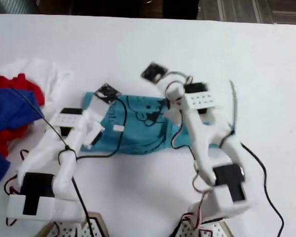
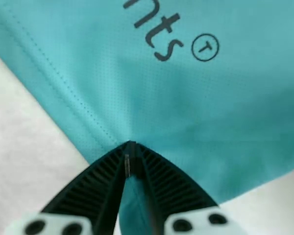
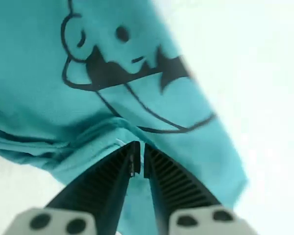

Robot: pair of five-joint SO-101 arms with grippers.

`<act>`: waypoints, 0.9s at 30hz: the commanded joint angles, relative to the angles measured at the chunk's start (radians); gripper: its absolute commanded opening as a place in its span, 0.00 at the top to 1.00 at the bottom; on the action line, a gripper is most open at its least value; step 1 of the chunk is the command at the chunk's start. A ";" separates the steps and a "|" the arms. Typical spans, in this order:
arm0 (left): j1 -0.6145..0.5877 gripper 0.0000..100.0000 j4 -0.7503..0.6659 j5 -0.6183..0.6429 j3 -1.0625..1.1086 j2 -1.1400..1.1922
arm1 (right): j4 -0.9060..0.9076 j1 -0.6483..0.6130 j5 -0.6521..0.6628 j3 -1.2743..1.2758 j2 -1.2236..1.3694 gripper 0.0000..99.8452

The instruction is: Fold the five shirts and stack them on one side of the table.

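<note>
White table, wide bare room far and right. Teal shirt spread at centre between arms. Shirt heap, red, blue, white, at left edge. Left gripper clamped on teal shirt's left hem. Right gripper pinching a fold toward its right.

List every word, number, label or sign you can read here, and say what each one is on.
On the teal fabric shirt, dark lettering: cut off at the left wrist view's edge, so no whole word reads.
Beside it, a small circled sign: one letter in a ring.
The same lettering in the high view: too small to read.
The dark cartoon drawing on the shirt: a picture, no text.
</note>
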 commanded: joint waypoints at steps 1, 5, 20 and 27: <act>-0.015 0.97 -0.005 0.008 0.002 -0.018 | 0.047 0.079 -0.008 -0.052 -0.194 0.98; -0.015 0.97 -0.005 0.008 0.002 -0.018 | 0.087 0.208 0.000 0.014 -0.259 0.98; -0.015 0.97 -0.005 0.008 0.002 -0.018 | -0.188 0.294 0.100 0.373 -0.255 0.98; -0.015 0.97 -0.005 0.008 0.002 -0.018 | -0.481 0.338 0.100 0.393 -0.093 0.98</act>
